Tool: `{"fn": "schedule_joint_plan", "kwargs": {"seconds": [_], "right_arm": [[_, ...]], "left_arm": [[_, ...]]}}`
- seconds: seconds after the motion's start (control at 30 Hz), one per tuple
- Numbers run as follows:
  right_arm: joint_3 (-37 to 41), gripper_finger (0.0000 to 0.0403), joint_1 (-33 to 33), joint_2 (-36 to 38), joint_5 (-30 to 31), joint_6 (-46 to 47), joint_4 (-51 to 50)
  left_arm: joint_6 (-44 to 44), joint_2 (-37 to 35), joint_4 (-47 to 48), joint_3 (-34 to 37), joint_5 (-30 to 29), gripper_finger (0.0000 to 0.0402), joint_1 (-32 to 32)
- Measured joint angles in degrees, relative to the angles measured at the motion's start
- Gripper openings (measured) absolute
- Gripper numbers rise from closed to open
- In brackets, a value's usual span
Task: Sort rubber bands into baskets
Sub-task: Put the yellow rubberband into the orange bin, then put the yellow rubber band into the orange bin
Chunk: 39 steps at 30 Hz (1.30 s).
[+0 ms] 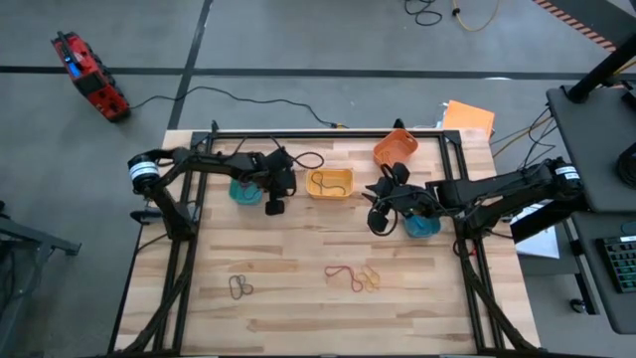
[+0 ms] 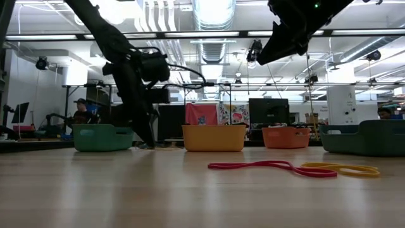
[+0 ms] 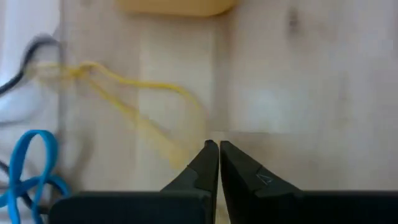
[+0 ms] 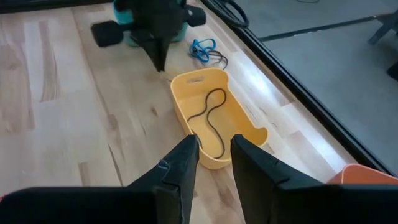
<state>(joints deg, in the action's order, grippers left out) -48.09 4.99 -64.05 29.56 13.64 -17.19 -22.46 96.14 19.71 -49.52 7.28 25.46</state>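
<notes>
- Your left gripper (image 3: 218, 148) is clenched, its two dark wedge-shaped fingers pressed tip to tip down at the pale, grainy wooden table (image 1: 298, 298); whether a band is pinched between them you cannot tell
- Just beside those tips lies a thin, floppy yellow rubber band (image 3: 134, 102), stretched into a long narrow loop; a little farther off to the same side curls a blue rubber band (image 3: 28, 168) in soft loops
- Just ahead of that gripper stands the yellow basket (image 1: 330, 184), smooth plastic, oblong with rounded corners; a dark rubber band (image 4: 208, 118) lies inside it as a slim wavy line
- The teal-green basket (image 2: 102, 137) sits close behind the left arm, partly under it in the overhead view
- Your right gripper (image 4: 214, 155) hangs above the table with its dark fingers parted a little and nothing between them; the yellow basket is right in front of it
- The blue basket (image 1: 422, 226) is under the right arm, and the orange basket (image 1: 396, 149) sits beyond that gripper by the table's far rail, tilted out of line with the others
- Well away from both grippers, toward the near edge, lie a red rubber band (image 2: 272, 166) touching a flat yellow-orange rubber band (image 2: 342, 169), and apart from them a single dark grey-brown rubber band, looped on itself
</notes>
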Motion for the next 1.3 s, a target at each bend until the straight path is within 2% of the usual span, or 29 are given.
{"fn": "schedule_joint_plan", "kwargs": {"seconds": [0.13, 0.3, 0.5, 0.57, 0.7, 0.83, 1.03, 1.17, 1.3], "right_arm": [[0.39, 0.0091, 0.0, 0.0, 0.0, 0.01, 0.05], [0.67, 0.0084, 0.0, 0.0, 0.0, -0.03, 0.42], [2.08, 0.0083, 0.0, 0.0, -0.04, -0.7, 3.27], [2.54, 0.0086, 0.0, 0.0, -0.04, -0.68, 3.41], [3.21, 0.0093, 0.0, 0.0, -0.17, -0.13, 4.04], [3.25, 0.0099, 0.0, 0.0, -1.12, -0.18, 4.31], [3.25, 0.0099, 0.0, 0.0, -1.27, -0.32, 4.28], [3.25, 0.0096, 0.0, 0.0, -1.27, -0.34, 4.28], [3.25, 0.01, 0.0, 0.0, -1.25, -0.34, 4.28]], "left_arm": [[0.45, -2.27, 1.32, 0.0, 3.84, 0.0, -1.31], [0.7, -5.11, 1.77, 0.0, 3.68, 0.0, -3.29], [3.74, -4.6, -0.33, 0.0, -8.62, 0.0001, -3.39], [4.19, -3.5, -0.22, 0.0, -9.87, 0.0009, -3.16], [4.52, -1.53, -0.81, 0.0, -9.72, 0.0048, -2.83], [4.55, -0.63, -1.96, 0.0, -9.83, 0.0107, -2.28], [3.59, -0.57, -2.71, 0.02, -13.34, 0.0194, -1.32], [2.97, -0.57, -2.81, 0.59, -8.47, 0.0216, -0.25], [2.55, -0.57, -3.78, 0.95, -8.55, 0.0219, 0.74]]}}
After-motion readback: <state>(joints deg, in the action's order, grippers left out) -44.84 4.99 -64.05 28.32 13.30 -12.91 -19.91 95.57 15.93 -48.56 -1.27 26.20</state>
